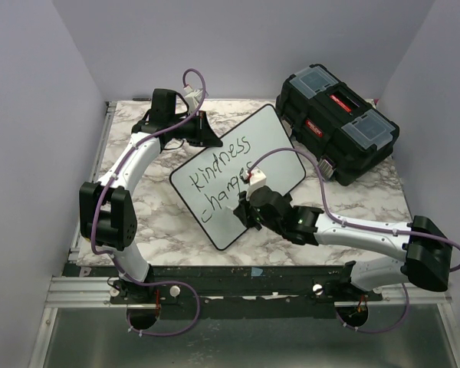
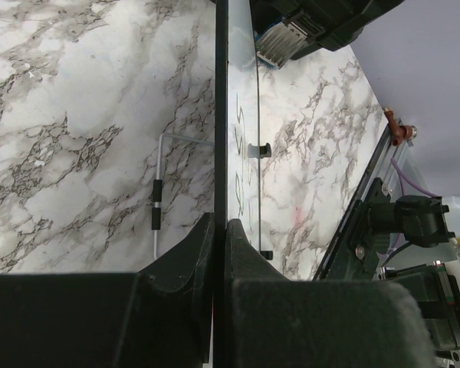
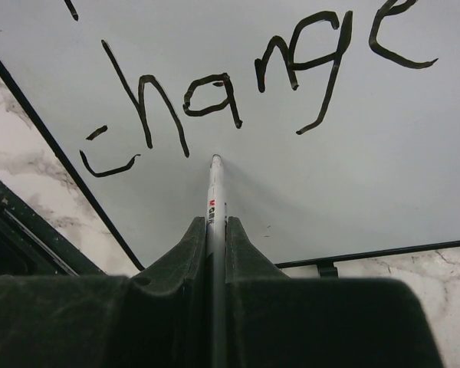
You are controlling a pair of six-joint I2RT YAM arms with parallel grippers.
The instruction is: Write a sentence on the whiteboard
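The whiteboard [image 1: 280, 149] lies slanted on the marble table, its black frame edge-on in the left wrist view [image 2: 221, 115]. The sentence [image 1: 224, 159] in black marker reads "kindness" with "changes" [image 3: 215, 96] on the line below; my right arm covers that line's end in the top view. My left gripper [image 1: 202, 138] is shut on the board's far-left edge, fingers [image 2: 195, 245] pinching the frame. My right gripper [image 1: 247, 211] is shut on a white marker [image 3: 215, 192] over the board's lower part. The marker tip meets the white surface just below the "a".
A black toolbox [image 1: 337, 126] with clear lid compartments stands at the back right, close to the board's far corner [image 2: 307, 23]. Purple walls close in three sides. A metal rail [image 1: 215, 285] runs along the near edge. A thin wire stand [image 2: 158, 207] lies behind the board.
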